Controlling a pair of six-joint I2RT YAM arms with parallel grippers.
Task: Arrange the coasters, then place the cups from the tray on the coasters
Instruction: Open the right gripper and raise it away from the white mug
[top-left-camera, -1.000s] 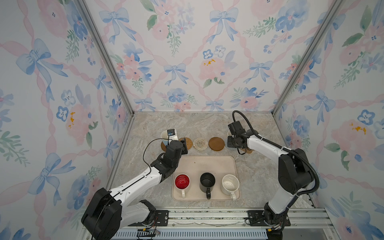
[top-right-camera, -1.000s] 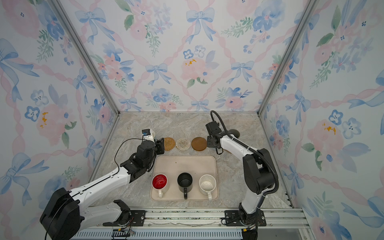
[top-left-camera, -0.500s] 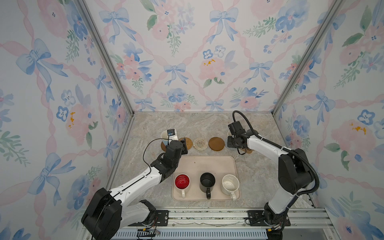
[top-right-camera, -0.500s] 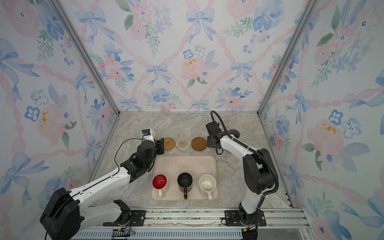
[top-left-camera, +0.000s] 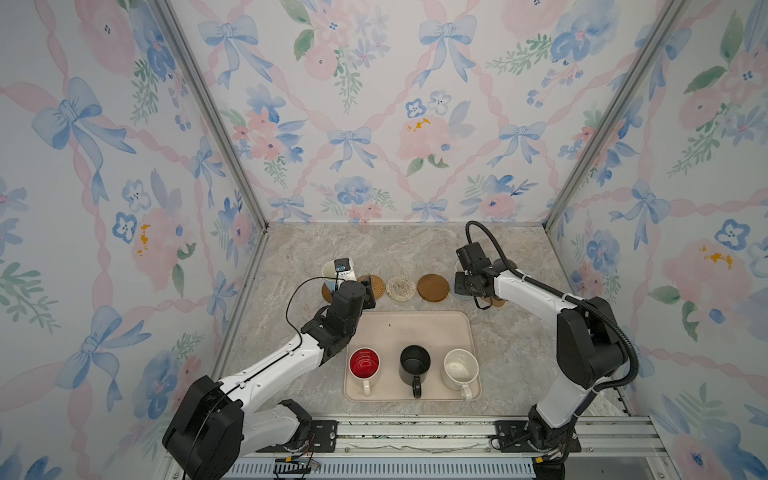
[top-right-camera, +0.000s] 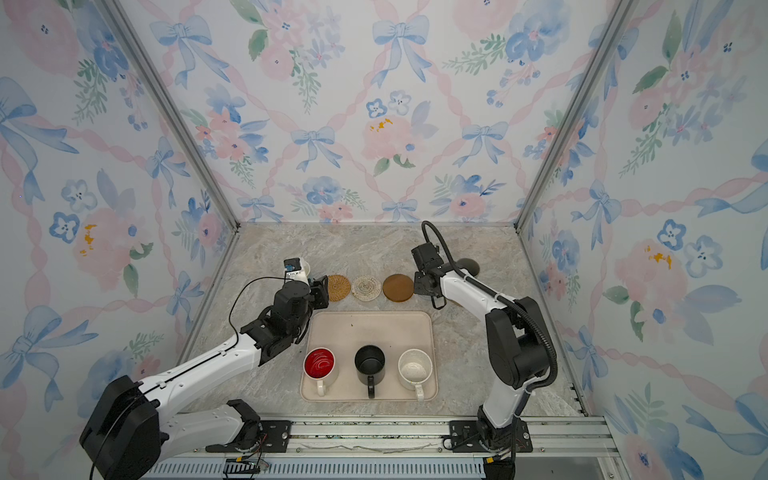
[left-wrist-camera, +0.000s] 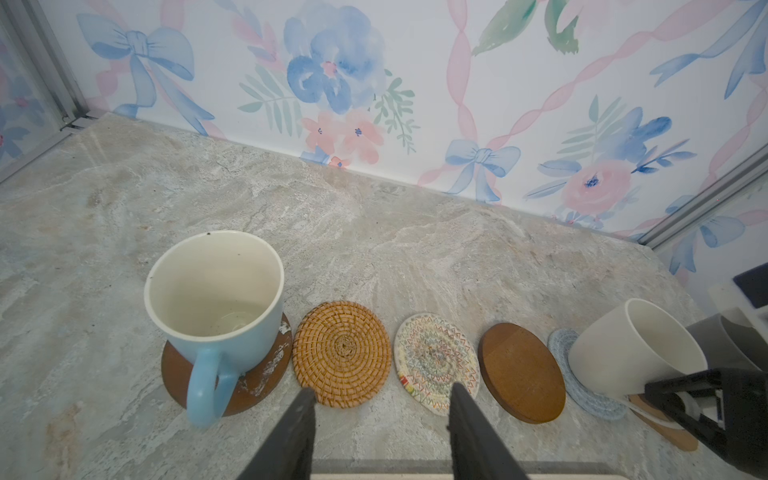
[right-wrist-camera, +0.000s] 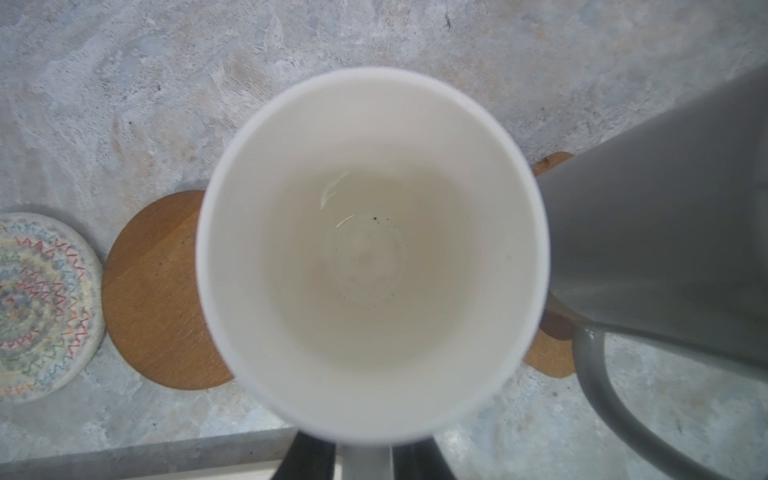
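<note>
L gripper (left-wrist-camera: 381, 392) is held spread, empty, nr tan rattan round coaster (left-wrist-camera: 343, 353). Cream handled mug (right-wrist-camera: 370, 257) is seen on blue-grey woven round coaster (left-wrist-camera: 562, 344); its handle is flanked by R gripper (right-wrist-camera: 363, 455), but grip can't be told.

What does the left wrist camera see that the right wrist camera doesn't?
Only left wrist: the blue mug on a scuffed disc, the rattan coaster, the blue-grey coaster. Only right wrist: the bottom of the cream cup from straight above, the handle of the grey mug. Both: cream cup, woven coaster, brown disc, grey mug.
</note>
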